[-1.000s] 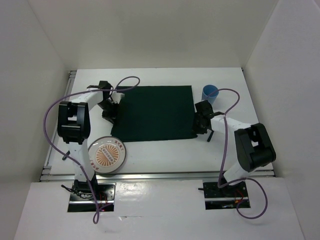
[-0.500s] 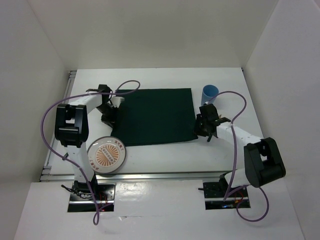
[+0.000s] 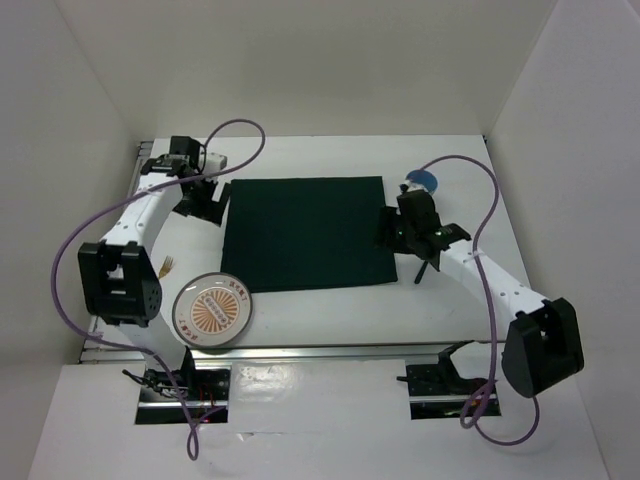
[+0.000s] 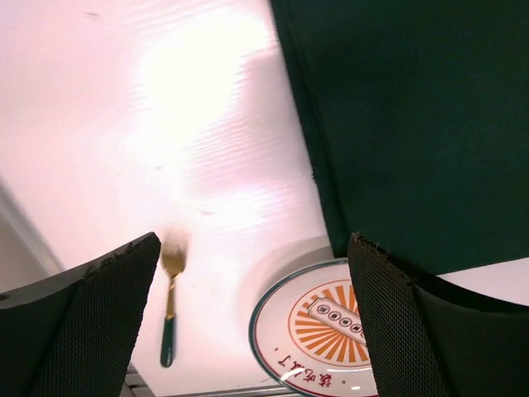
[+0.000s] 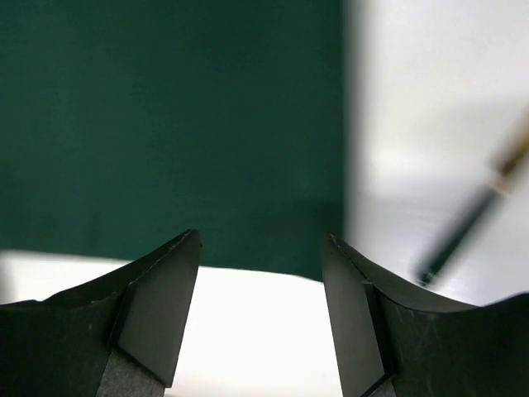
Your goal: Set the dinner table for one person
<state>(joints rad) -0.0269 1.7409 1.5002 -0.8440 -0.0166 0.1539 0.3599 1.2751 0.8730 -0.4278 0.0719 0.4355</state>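
Top view: the white surface [image 3: 320, 150] filled the middle of the frame. White walls stood at 9, 12 and 3 o'clock, and a metal rail [image 3: 330, 350] ran along its 6 o'clock edge. A dark green mat [image 3: 305, 230] lay flat at its centre.

You had the left gripper [image 3: 205, 198] at the mat's 10 o'clock corner. In the left wrist view, the left gripper [image 4: 252, 240] was spread wide with nothing between its fingers [image 4: 91, 322]. Below it you could see the mat's edge [image 4: 397, 124], an orange-patterned plate [image 4: 318, 331] and a gold fork [image 4: 169, 306] with a dark handle, slightly blurred.

You had the right gripper [image 3: 390, 228] at the mat's 3 o'clock edge. In the right wrist view, the right gripper [image 5: 263, 238] was parted and empty, and it sat above the mat's [image 5: 165, 124] edge. A dark thin utensil [image 5: 463, 231] lay on the white at 3 o'clock, too blurred to identify.

Layout on the surface:
- The plate [image 3: 212, 309] sat at 7 o'clock of the mat, just beside its near left corner.
- The fork [image 3: 165, 266] lay at 10 o'clock of the plate, apart from it.
- A blue cup [image 3: 420, 182] stood at 2 o'clock of the mat, partly hidden behind the right arm.
- The dark utensil [image 3: 422, 270] lay at 4 o'clock of the mat, just off its right edge.
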